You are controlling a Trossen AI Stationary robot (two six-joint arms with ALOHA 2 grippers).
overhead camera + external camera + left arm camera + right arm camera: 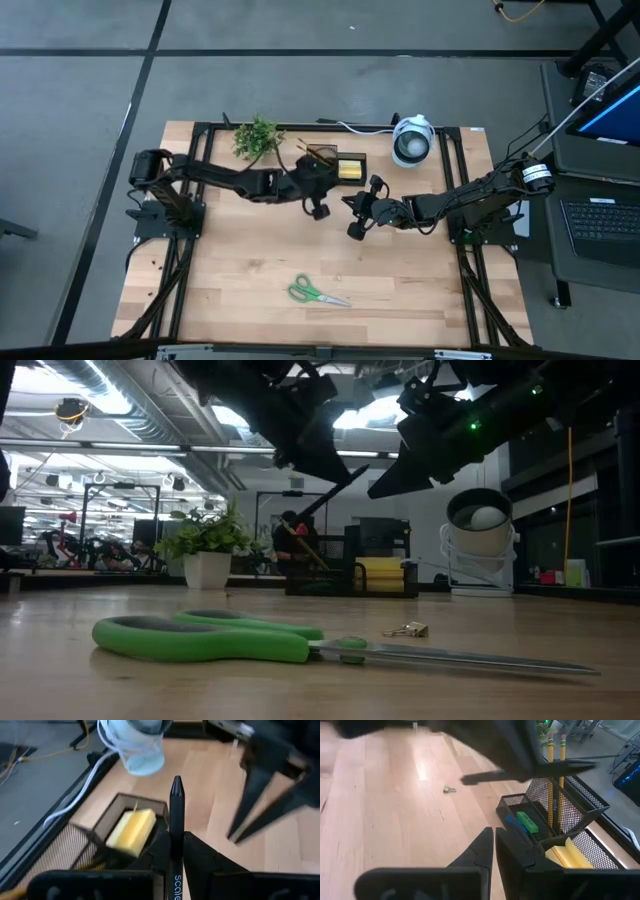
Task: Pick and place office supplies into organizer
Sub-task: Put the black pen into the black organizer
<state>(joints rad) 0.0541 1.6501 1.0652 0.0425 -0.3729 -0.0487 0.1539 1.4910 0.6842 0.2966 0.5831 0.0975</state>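
- Nearest the front edge of the pale wood-plank bench (240, 300), the scissors (318, 293) lie flat and alone: smooth green plastic loop handles, thin bright steel blades closed together.
- A small metal clip (405, 629) rests on the bare wood past the scissors, apart from them.
- Mid-bench, the right tool (356, 217) hangs above the wood with its dark wedge-shaped fingers pressed together and nothing between them.
- Just beside it, the left tool (318, 203) hovers close to the organizer's front, clamped on a slim black pen (176, 820) with a matte barrel and pointed cap; the pen sticks forward from between the fingers.
- The organizer (333, 165) stands at the back of the bench, a boxy holder of black wire mesh with a taller section and lower ones.
- Two yellow wooden pencils (556, 775) with pink erasers stand upright in the tall section.
- The yellow sticky-note pad (567, 855) sits in a low compartment; small green and blue pieces (522, 821) lie in the neighbouring one.
- A leafy potted plant (257, 135) in a white pot flanks the organizer on one side, and a round white-and-grey device (412, 140) with a white cord on the other.
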